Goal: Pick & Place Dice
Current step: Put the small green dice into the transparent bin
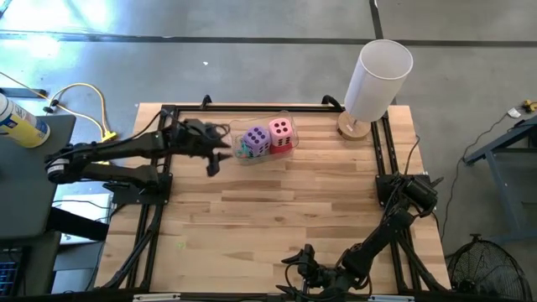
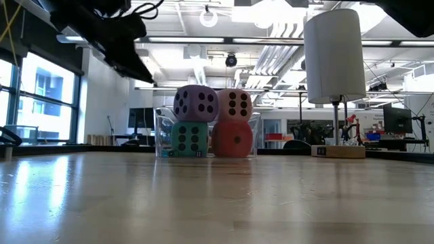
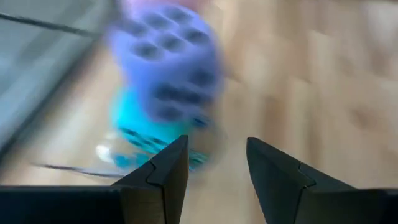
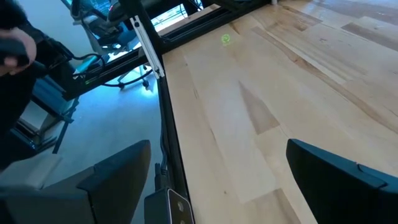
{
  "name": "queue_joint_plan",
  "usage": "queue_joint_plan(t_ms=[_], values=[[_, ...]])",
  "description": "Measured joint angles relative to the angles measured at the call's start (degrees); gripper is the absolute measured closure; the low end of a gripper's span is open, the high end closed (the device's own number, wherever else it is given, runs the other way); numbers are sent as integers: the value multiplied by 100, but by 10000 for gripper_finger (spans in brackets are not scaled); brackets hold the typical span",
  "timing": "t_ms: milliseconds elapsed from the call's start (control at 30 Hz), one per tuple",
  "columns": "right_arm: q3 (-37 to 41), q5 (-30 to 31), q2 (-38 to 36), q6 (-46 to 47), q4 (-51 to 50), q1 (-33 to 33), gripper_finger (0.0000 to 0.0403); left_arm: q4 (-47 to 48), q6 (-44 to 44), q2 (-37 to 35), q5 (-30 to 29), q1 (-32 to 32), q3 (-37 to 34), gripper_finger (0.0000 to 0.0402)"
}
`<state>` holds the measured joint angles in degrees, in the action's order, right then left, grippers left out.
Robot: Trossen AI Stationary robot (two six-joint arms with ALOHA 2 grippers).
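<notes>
While our left gripper (image 1: 220,151) hovers half-open and empty at nine o'clock of the stack, one nudge could topple the purple die (image 1: 255,139).

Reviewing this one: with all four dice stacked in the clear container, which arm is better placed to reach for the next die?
Probably the left. The left gripper, fingers apart and empty, hangs just beside the purple die atop the clear container. The right gripper, open, waits at the table's near edge, far away.
</notes>
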<state>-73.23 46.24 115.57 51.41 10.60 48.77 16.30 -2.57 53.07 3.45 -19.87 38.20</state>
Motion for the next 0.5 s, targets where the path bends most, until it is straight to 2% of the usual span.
queue_joint_plan(t_ms=[67,133,367,500], values=[[0,0,0,-4,-6,0,37,371,2,-8,512,104,-2,247],[0,0,0,-18,-6,0,37,730,29,-10,712,307,-5,247],[0,4,0,-408,-27,-48,37,1805,1032,34,458,1593,-7,248],[0,4,0,-633,-36,-129,37,2008,1631,-9,430,2491,-7,248]])
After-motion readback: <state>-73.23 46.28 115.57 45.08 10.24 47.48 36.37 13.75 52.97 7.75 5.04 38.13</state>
